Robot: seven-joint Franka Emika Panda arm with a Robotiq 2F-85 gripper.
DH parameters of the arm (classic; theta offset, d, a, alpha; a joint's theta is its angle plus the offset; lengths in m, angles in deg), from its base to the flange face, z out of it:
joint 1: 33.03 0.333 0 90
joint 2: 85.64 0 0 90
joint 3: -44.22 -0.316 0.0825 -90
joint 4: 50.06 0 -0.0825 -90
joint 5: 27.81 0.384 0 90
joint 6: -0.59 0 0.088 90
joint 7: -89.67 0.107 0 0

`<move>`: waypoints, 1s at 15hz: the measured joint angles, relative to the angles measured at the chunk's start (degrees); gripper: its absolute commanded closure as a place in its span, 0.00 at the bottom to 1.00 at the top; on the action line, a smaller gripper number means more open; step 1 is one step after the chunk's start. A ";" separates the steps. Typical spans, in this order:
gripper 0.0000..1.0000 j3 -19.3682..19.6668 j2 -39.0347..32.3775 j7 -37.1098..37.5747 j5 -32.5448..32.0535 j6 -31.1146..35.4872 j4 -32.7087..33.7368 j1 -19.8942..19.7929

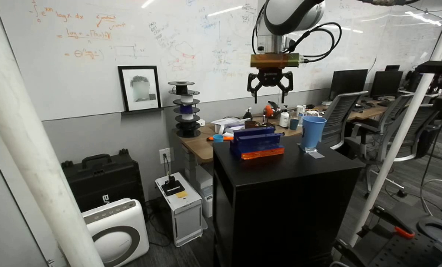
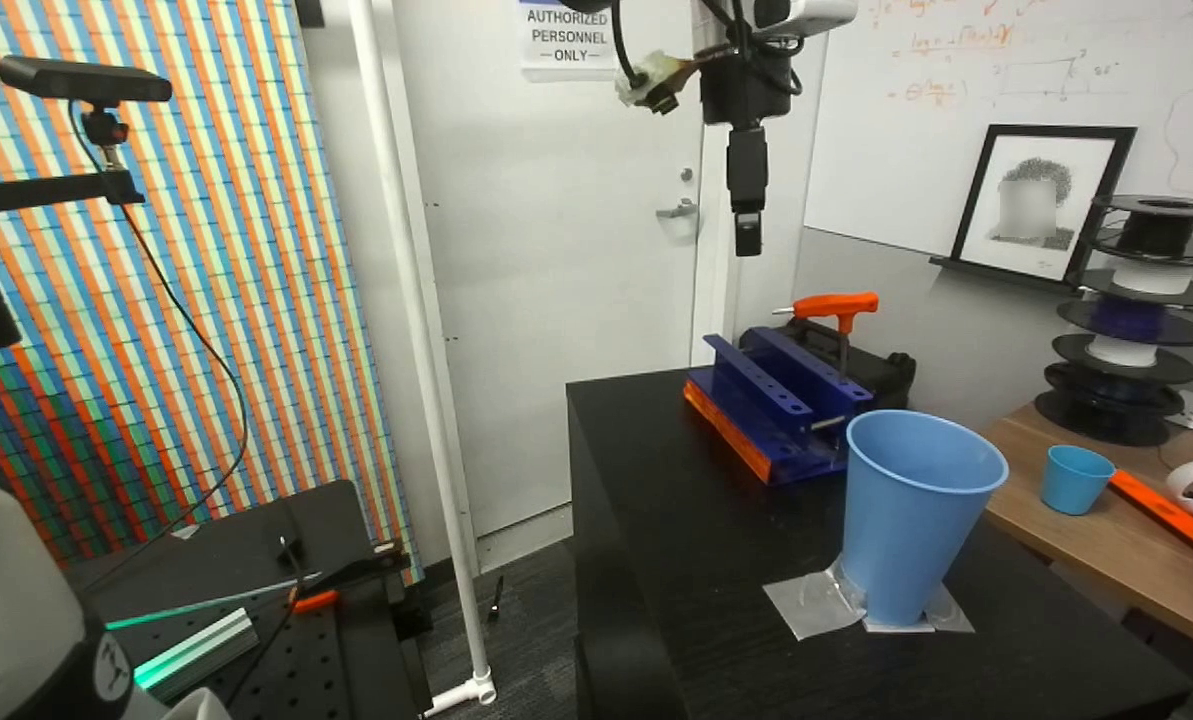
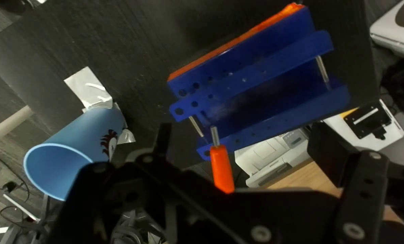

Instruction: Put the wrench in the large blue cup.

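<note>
A wooden desk [image 2: 1116, 550] ran alongside a black cabinet bench [image 1: 295, 167], whose desk-side edge, toward one corner, carried a low, dark-blue box [image 2: 761, 380] with orange along its base. A Robotiq gripper [image 1: 269, 99] hung above the box in both exterior views, its fingers spread wide and clear of it. A tall, light-blue plastic tumbler [image 2: 906, 545], wider at the rim and taped at the foot, stood upright toward the bench's other desk-side corner; the wrist view caught a dark-red and white mark on its side and smooth inner wall, the bottom hidden. A small turquoise cup [image 2: 1074, 487] sat on the desk, its bottom out of sight. An orange T-handle wrench [image 2: 841, 310] stood upright in the box, at the desk-side rail's end nearest the tumbler, its shaft dark, a short silver tip jutting sideways from the grip.
</note>
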 measured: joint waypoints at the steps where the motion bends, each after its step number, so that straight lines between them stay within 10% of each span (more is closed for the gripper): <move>1: 0.00 0.00 0.36 -2.14 -0.97 -1.22 -0.28 -0.33; 15: 0.00 0.91 -4.23 -4.77 -14.05 19.76 -3.55 -3.93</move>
